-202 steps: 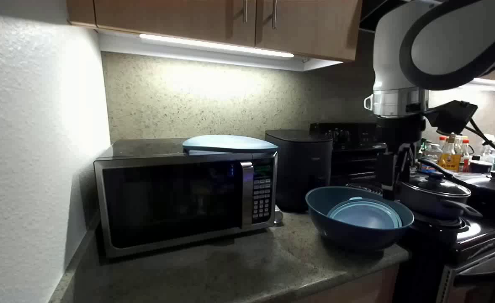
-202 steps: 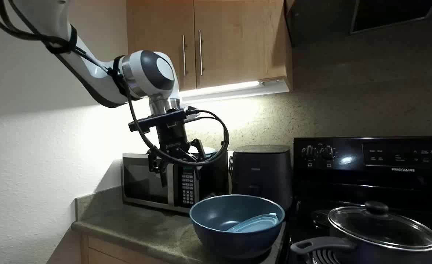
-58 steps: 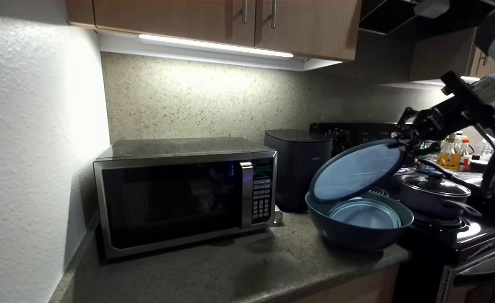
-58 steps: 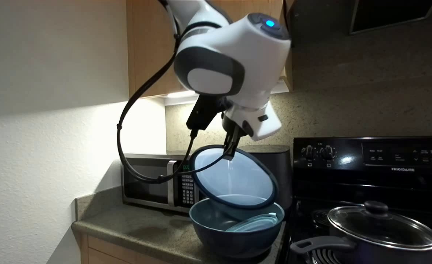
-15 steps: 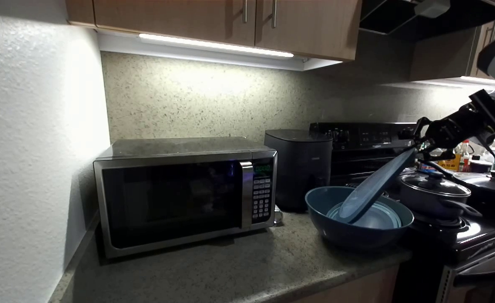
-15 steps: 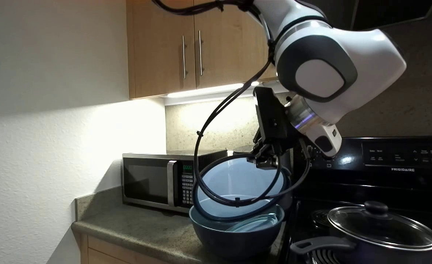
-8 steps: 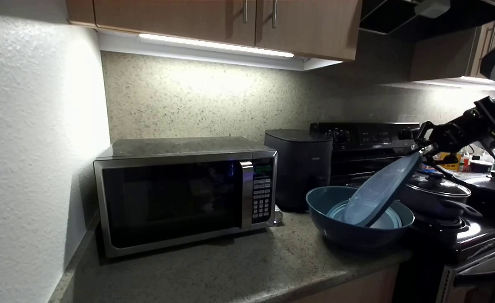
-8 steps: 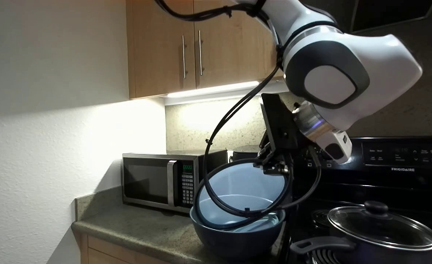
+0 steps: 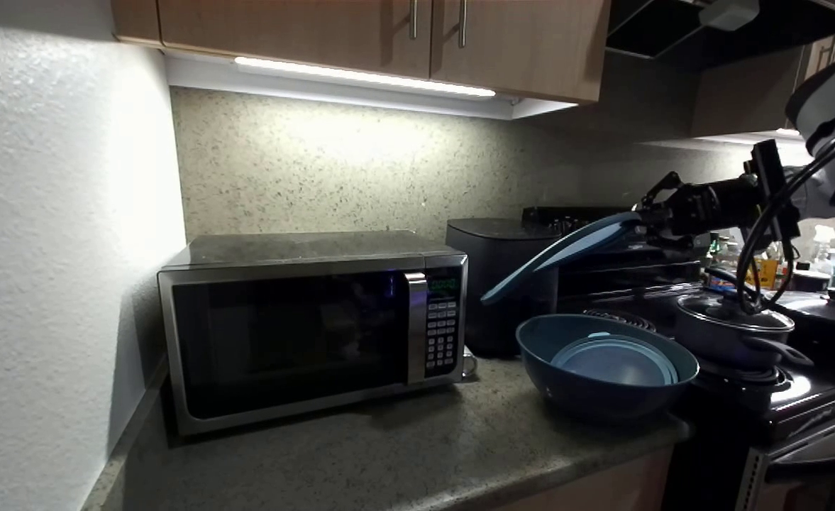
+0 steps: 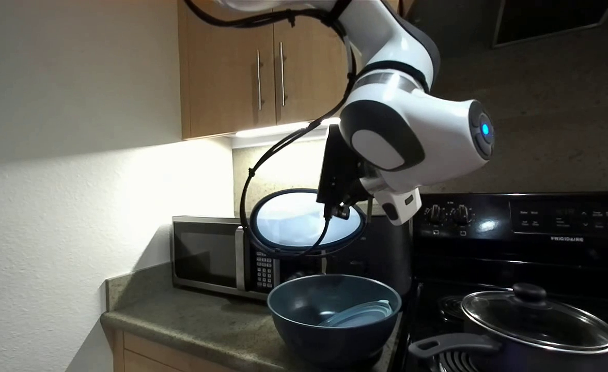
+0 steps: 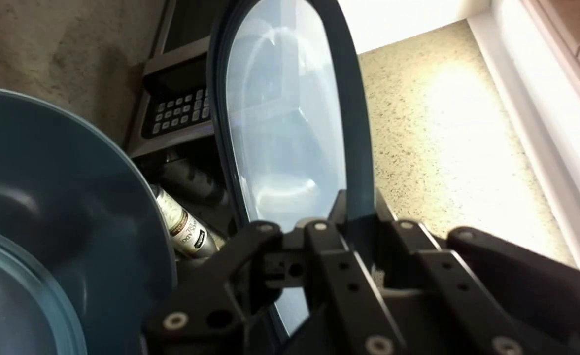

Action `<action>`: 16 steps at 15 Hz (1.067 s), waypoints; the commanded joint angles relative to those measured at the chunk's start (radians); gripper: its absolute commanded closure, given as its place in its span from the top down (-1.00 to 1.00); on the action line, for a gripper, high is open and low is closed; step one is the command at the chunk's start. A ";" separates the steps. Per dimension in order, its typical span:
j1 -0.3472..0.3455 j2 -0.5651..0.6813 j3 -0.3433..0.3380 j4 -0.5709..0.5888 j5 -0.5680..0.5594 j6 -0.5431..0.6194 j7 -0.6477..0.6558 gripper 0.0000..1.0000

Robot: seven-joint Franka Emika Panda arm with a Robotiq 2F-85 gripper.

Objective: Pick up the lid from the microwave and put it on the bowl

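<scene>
Lid (image 10: pixel 289 218) hangs tilted, pinched in the near-level claw (image 11: pixel 361 209); arm (image 10: pixel 440 137) slants down.

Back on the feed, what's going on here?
The white robot arm has a wide, round, light-blue lid pinched at the edge between its jaws, held tilted in the air. The lid is off the boxy, dark-fronted silver microwave but not yet on the large, round, dark-blue bowl, which has a smaller round light-blue piece leaning inside.

Counter (image 9: pixel 360 461) bearing microwave (image 9: pixel 296 344), blue bowl (image 9: pixel 594 399), black appliance (image 9: pixel 506 328)
</scene>
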 commanded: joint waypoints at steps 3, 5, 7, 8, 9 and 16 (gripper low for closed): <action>0.004 -0.019 0.011 -0.027 0.027 0.045 0.001 -0.79; 0.004 -0.025 0.011 -0.032 0.028 0.050 0.001 -0.79; 0.004 -0.024 0.011 -0.032 0.022 0.053 0.004 -0.95; 0.005 -0.027 0.012 -0.034 0.014 0.064 0.015 -0.95; 0.005 -0.026 0.012 -0.034 0.007 0.070 0.020 -0.95; 0.021 0.294 0.039 0.178 0.150 0.127 -0.020 -0.95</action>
